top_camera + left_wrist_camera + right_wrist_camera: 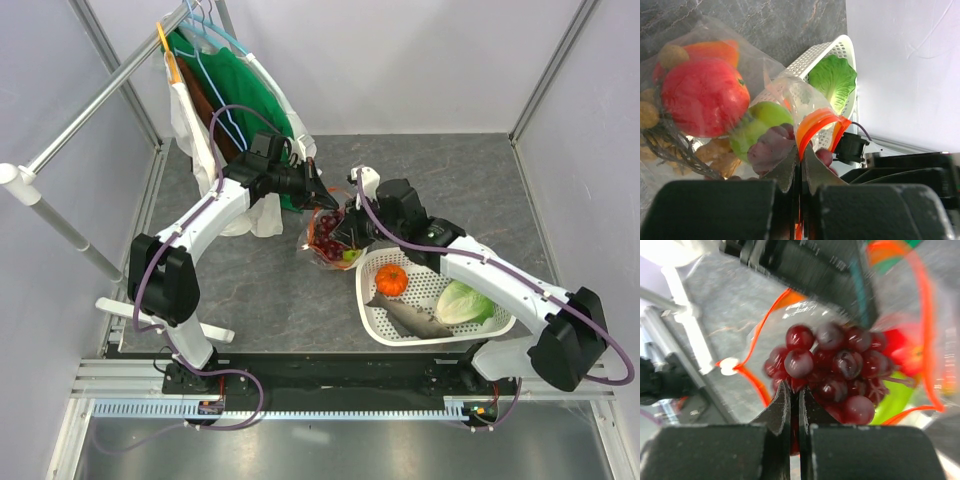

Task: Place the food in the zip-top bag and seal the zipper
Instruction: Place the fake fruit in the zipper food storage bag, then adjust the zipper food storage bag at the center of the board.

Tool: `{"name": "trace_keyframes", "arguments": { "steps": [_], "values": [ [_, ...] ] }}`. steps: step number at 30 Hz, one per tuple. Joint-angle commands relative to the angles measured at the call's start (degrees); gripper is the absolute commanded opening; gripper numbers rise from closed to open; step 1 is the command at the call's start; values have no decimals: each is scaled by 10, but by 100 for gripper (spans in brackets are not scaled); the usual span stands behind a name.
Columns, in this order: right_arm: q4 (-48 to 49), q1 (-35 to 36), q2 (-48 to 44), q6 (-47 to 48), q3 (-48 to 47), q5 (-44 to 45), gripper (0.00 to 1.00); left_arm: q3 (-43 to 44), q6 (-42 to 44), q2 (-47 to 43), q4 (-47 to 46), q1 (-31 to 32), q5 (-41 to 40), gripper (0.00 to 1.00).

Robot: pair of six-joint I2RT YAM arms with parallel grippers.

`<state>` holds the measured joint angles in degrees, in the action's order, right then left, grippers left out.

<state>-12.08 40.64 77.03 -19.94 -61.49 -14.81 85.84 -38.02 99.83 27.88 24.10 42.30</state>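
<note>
The clear zip-top bag (322,245) stands between both arms on the grey table. My left gripper (801,159) is shut on its orange-red zipper strip (815,125) and holds the mouth up; it also shows in the top view (313,190). Inside the bag lie a red apple (705,97), a green apple (759,126), a mango (712,49) and brown nuts (715,152). My right gripper (795,390) is shut on the dark purple grapes (832,365) at the bag's open mouth, inside the loop of the zipper strip (757,337). In the top view my right gripper (345,236) is at the bag's right side.
The white lattice basket (380,325) sits right of the bag and holds a small orange pumpkin (391,279), a grey fish (410,318) and a green lettuce (465,302). A rack with hangers and a green cloth (240,90) stands at the back left.
</note>
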Motion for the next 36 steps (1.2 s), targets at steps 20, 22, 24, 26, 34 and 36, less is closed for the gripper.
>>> {"name": "trace_keyframes", "arguments": {
  "steps": [20,22,24,26,34,36],
  "values": [
    [-187,-22,-120,109,-38,38,48,5,-48,-10,-12,-9,-13,2],
    [-179,-22,-116,77,-25,75,44,6,-50,-9,-11,-10,-13,2],
    [-193,-22,-81,33,-31,118,41,6,-50,-9,-12,-10,-13,2],
    [-197,-22,-59,8,-42,127,40,3,-47,-12,-12,-10,-15,2],
    [-180,-14,-28,-18,-28,128,53,-3,-36,-18,-12,-9,-21,2],
    [-175,-14,-16,-19,-21,117,43,-4,-35,-17,-11,-9,-20,2]
  ]
}}
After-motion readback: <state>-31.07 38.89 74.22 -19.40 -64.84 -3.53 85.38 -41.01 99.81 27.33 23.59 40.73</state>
